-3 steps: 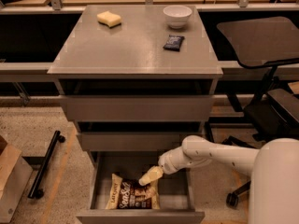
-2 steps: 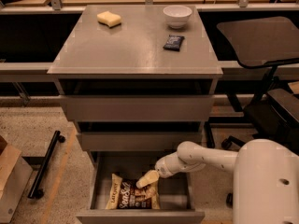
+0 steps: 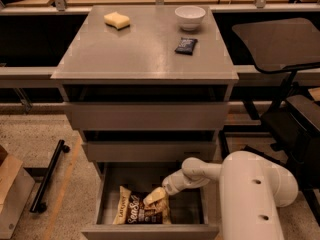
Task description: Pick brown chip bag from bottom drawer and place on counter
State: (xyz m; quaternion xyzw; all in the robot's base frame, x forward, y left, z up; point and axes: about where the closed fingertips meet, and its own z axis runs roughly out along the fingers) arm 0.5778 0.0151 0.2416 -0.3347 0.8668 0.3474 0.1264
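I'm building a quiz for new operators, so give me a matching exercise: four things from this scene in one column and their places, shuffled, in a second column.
Things:
1. brown chip bag
2. white bowl
3. yellow sponge
4. gripper

Places:
A. far left part of the counter
B. lying flat in the open bottom drawer
C. far right part of the counter
D. down inside the bottom drawer, over the right end of the bag

Pairs: 1-B, 2-C, 3-A, 4-D
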